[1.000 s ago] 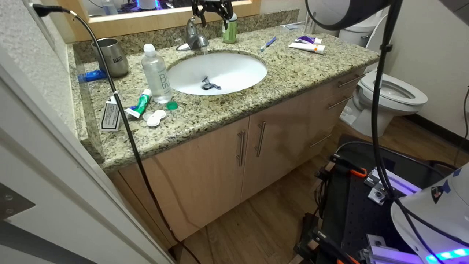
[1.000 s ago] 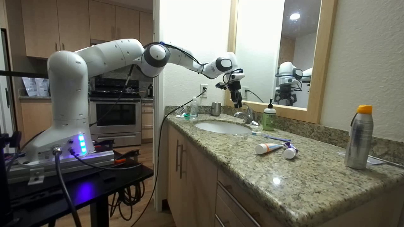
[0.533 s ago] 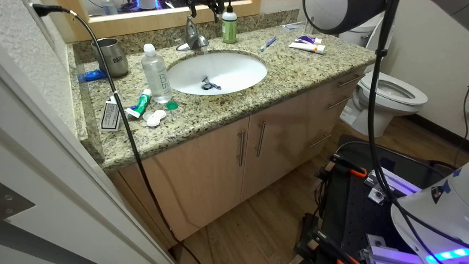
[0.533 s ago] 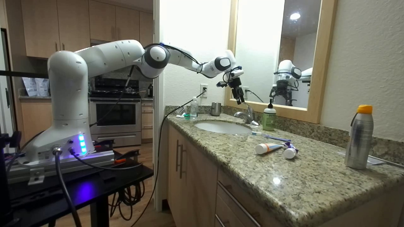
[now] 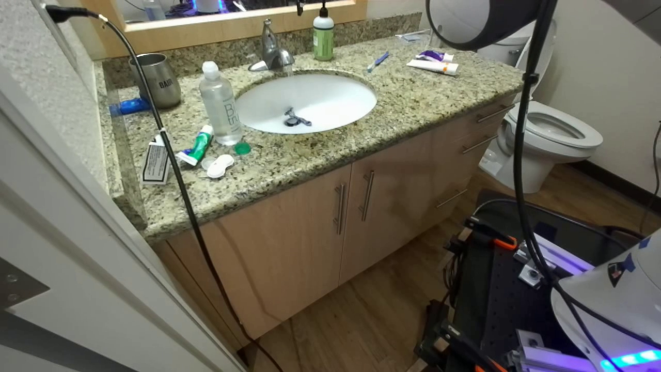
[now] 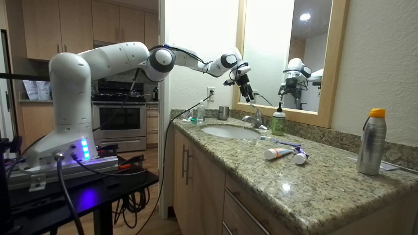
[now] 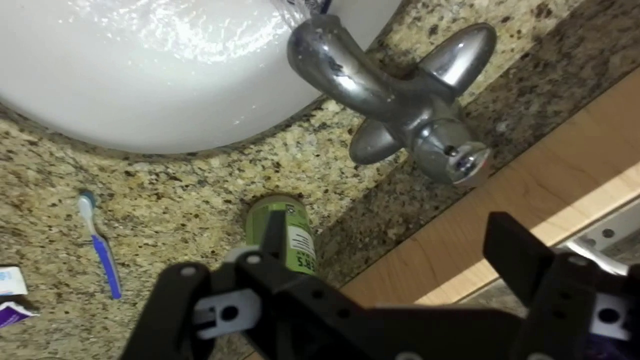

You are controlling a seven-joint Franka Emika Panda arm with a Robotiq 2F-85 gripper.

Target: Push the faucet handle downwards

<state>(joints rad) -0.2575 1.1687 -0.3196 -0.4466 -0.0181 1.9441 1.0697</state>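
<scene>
The faucet handle [image 5: 267, 32] is a short grey metal lever on top of the small curved faucet [image 5: 279, 58]. In the wrist view the handle [image 7: 452, 150] points toward the mirror frame, and water runs from the spout of the faucet [image 7: 345, 75] into the white basin [image 7: 125, 100]. In an exterior view the handle [image 6: 256, 108] slants up just under my gripper [image 6: 249, 100]. My gripper is open and empty, its fingers wide apart in the wrist view [image 7: 387, 215]. It is above the handle with a small gap. In an exterior view only a dark fingertip [image 5: 300, 7] shows.
A green soap bottle [image 6: 278, 122] stands beside the faucet, under one finger in the wrist view. The wooden mirror frame [image 7: 565, 145] runs close behind. A clear bottle [image 5: 221, 106] and steel cup [image 5: 164, 85] are on the counter. A toothbrush [image 7: 102, 250] lies nearby.
My gripper has risen and tilted toward the mirror, almost leaving the top of an exterior view. The soap bottle's pump and more of the handle now show. The water keeps running.
</scene>
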